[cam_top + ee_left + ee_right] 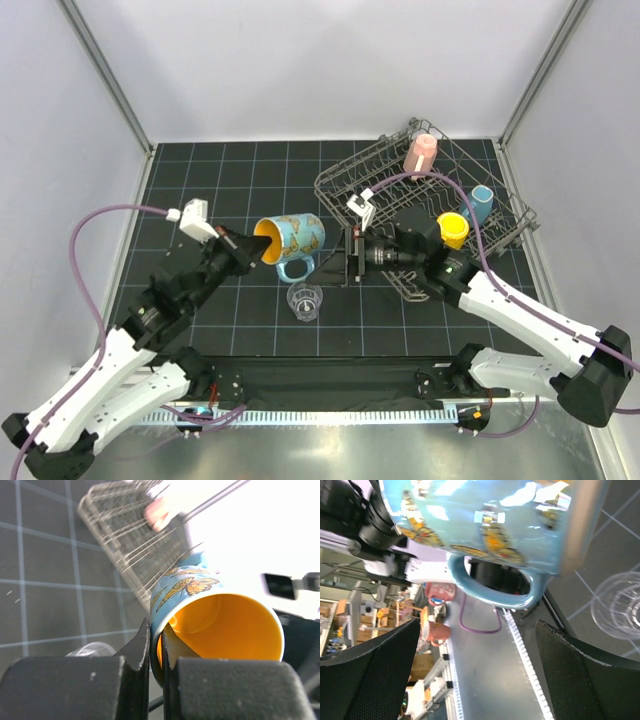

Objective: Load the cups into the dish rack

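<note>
Left gripper [156, 641] jaws are clamped on the rim wall of the blue butterfly-print mug with the orange-yellow inside [298, 236], one finger inside the mouth and one outside. The mug lies on its side: mouth to 9 o'clock, base to 3, handle toward 6.

Right gripper [477, 626] jaws stand wide apart with nothing between them. It sits just at 3 o'clock of the mug base, facing it. In the right wrist view the handle loop hangs between the two fingers without touching either.

Step, as I read it: a mid-table handover from left to right. The rack is on the right arm's side.

Next move, my call:
- Bring your right jaws in on the mug body or handle and close.
- Confirm the grip before you release the left.
- Then swing the mug toward 1 o'clock and set it on a free row of tines.
- Risk: glazed wall and a rim-only hold, so the mug may rotate if you release early.

Containers:
- The grey wire dish rack [380, 180] is at 1–2 o'clock on the black gridded mat [200, 180].
- It holds the pink cup [422, 152] at its 12 o'clock end, the small blue cup [482, 205] at its 3 o'clock side, and the yellow mug [453, 230] at its 5 o'clock corner.
- The clear glass tumbler [305, 302] is outside the rack, upright on the mat at 6 o'clock of the held mug. It looks empty.

Two cups left to load.
</note>
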`<state>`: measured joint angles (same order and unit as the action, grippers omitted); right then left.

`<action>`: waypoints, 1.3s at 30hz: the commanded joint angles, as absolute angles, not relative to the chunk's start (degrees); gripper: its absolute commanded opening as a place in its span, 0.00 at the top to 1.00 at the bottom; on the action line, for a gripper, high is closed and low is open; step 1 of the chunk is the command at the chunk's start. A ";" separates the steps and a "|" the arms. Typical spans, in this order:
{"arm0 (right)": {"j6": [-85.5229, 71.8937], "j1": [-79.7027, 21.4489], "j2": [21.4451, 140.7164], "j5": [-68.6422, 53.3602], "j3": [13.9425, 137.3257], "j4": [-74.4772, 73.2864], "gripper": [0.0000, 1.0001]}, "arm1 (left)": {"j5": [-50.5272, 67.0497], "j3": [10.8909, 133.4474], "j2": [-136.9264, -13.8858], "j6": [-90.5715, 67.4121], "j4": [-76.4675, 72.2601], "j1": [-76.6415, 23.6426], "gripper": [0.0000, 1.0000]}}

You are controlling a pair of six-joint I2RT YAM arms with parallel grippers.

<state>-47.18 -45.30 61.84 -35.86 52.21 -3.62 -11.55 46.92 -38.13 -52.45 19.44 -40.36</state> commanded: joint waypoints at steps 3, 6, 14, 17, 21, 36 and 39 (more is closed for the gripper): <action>-55.27 -46.93 62.66 -34.35 52.39 9.74 0.04 | -15.81 43.61 -28.57 -59.58 0.26 -39.99 1.00; -59.41 -48.25 63.98 -35.42 50.54 17.12 0.05 | -16.09 41.05 -25.06 -62.84 -2.28 -40.08 1.00; -63.28 -52.29 66.44 -30.51 49.39 26.27 0.14 | -14.42 34.02 -21.09 -68.20 -12.29 -40.08 1.00; -65.39 -52.91 66.36 -27.61 48.52 30.31 0.20 | -13.19 32.70 -20.83 -69.43 -13.71 -40.08 1.00; -65.92 -53.00 66.53 -25.49 48.43 32.17 0.26 | -12.48 30.50 -19.87 -72.06 -15.46 -40.08 1.00; -68.20 -53.17 73.82 -23.82 53.34 34.10 0.58 | -10.81 28.48 -18.46 -73.03 -16.35 -39.99 1.00; -68.47 -53.44 74.79 -23.64 54.14 34.28 0.60 | -10.02 28.56 -19.16 -73.30 -17.31 -39.99 1.00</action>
<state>-68.03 -53.28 74.15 -25.85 50.52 30.00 -12.80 27.07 -19.46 -70.57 -4.97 -39.79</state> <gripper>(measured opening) 0.407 0.033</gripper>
